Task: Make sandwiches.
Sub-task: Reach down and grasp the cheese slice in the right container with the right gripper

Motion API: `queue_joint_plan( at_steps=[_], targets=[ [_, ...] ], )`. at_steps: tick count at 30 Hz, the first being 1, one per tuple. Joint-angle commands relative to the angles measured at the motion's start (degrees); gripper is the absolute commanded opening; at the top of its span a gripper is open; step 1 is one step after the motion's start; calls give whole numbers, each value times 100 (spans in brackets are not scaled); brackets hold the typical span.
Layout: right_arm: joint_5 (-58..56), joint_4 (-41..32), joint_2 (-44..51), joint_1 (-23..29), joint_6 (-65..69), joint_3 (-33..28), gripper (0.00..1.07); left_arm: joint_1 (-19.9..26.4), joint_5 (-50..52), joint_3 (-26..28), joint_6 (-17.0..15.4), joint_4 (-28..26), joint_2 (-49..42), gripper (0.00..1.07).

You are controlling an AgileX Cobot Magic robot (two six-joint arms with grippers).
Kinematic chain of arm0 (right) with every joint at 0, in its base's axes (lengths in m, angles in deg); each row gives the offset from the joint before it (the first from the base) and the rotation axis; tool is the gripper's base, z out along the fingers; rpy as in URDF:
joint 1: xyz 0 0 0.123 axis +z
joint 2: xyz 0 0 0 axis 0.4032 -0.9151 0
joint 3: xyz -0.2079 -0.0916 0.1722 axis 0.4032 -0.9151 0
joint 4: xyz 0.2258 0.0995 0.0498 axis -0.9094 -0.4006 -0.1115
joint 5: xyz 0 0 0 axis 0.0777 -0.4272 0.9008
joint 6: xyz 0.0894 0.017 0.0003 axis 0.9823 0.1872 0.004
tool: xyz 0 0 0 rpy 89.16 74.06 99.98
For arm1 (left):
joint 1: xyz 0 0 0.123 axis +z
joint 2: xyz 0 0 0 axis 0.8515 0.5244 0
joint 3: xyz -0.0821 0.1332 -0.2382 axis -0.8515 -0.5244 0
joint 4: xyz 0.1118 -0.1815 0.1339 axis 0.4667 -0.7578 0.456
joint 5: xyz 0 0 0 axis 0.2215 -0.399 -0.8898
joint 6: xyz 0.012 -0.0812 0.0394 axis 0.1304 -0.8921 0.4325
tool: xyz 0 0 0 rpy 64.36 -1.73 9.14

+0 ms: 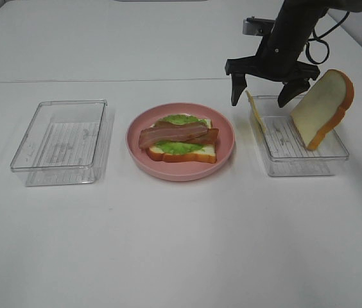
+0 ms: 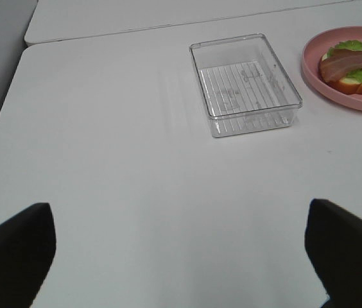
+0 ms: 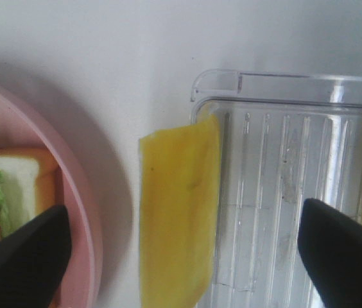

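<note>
On the pink plate (image 1: 226, 151) lies the partly stacked sandwich (image 1: 180, 138): a white bread slice with ruffled green lettuce and reddish-brown bacon strips on top. A thin yellow cheese square (image 1: 255, 110) leans against the left wall of the right tray (image 1: 306, 165). The second bread slice (image 1: 322, 109) stands tilted against that tray's right side. My right gripper (image 1: 262, 93) hangs open just above the cheese, holding nothing. The right wrist view shows the cheese (image 3: 178, 212) between its fingers (image 3: 24, 263). My left gripper (image 2: 181, 256) is open and empty over bare table, out of the high view.
An empty clear tray (image 1: 62, 141) sits left of the plate; the left wrist view shows this tray (image 2: 245, 83) and the plate's rim (image 2: 312, 70) beyond it. A seam between table tops runs along the back.
</note>
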Motion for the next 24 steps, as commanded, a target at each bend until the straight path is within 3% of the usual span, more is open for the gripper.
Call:
queue_joint_plan(
  at_steps=[1, 14, 24],
  targets=[
    [11, 46, -74, -23, -69, 23, 87, -23, 86, -11, -23, -17, -115, 98],
    [-120, 390, -92, -23, -69, 23, 66, -23, 86, -11, -23, -17, -115, 98],
    [-138, 212, -92, -23, -69, 23, 22, -23, 86, -11, -23, -17, -115, 98]
  ],
)
